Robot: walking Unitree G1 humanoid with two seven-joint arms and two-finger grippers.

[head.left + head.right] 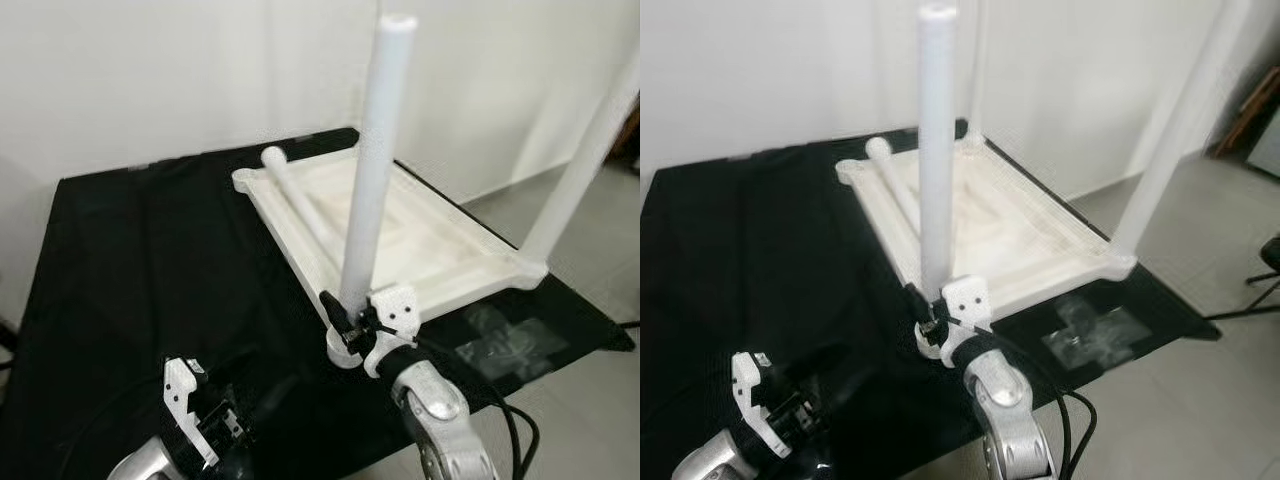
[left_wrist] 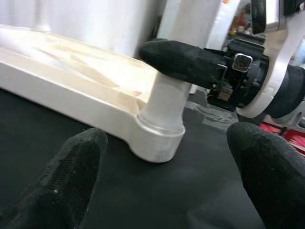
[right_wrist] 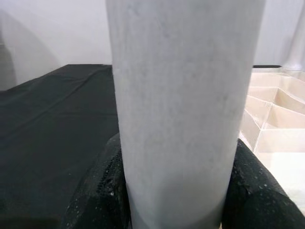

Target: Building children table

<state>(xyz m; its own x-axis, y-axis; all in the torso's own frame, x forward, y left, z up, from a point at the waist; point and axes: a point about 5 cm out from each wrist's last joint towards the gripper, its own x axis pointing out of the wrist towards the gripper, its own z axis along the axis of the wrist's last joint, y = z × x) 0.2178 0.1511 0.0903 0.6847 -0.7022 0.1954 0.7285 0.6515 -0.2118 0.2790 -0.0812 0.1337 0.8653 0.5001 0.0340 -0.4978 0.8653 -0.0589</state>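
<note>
A white children's tabletop lies upside down on a black cloth. A white leg stands upright in the near corner socket. My right gripper is shut on this leg just above the socket; its fingers press both sides of the leg. Another leg stands at the right corner, a third at the far corner. A loose leg lies on the tabletop's left side. My left gripper hovers open low at the front left, its fingertips pointing toward the socket.
The black cloth covers a low platform against a white wall. A taped patch sits on the cloth at the right. Grey floor lies beyond the right edge, with a black cable trailing from my right arm.
</note>
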